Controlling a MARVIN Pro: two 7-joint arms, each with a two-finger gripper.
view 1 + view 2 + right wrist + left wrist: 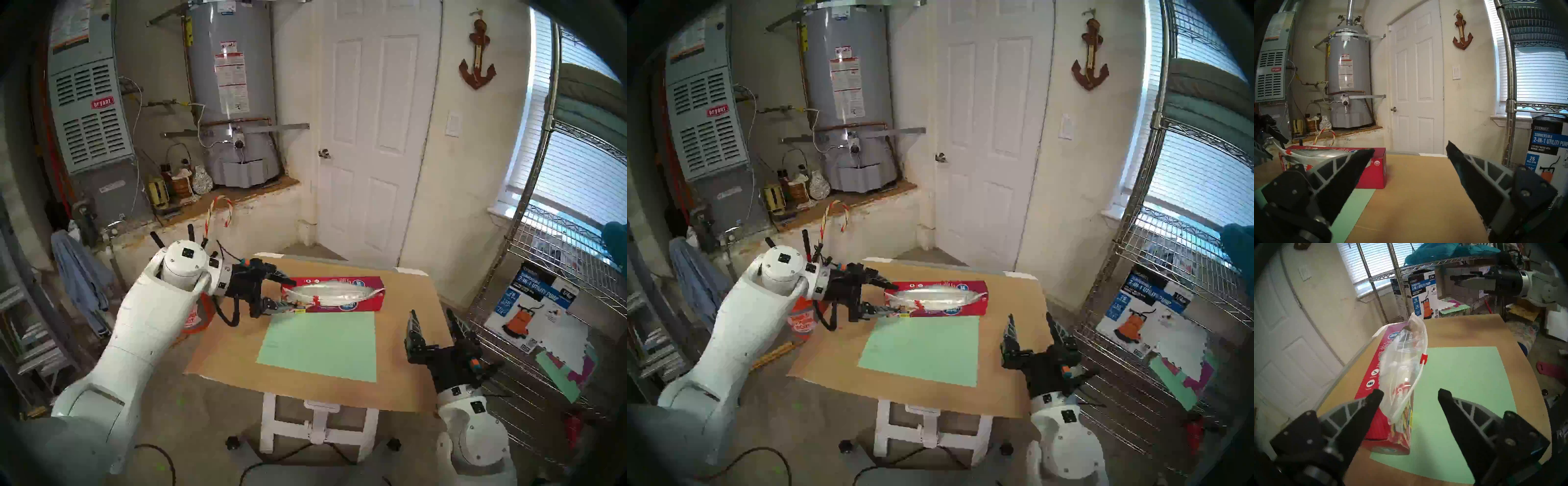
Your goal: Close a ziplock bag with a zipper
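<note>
Table [403, 366]: brown board top with a green sheet [322, 342] on it.

Box [359, 307]: red-and-purple carton, closed, lying lengthwise along the sheet's far edge. Contents not visible.

Bag [334, 294]: clear pouch lying along the top of the box, its left end overhanging. Its inside looks empty; only red print and glare show through.

Zipper [1412, 387]: white track along the bag's near edge, bowed apart toward the left end. A red slider [1423, 358] sits partway along it.

Left gripper [1410, 394]: at the bag's overhanging end, jaws parted, gripping nothing; one finger beside the plastic, contact unclear.

Right gripper [432, 319]: over the table's right edge, well apart from the box, jaws spread wide, empty.
</note>
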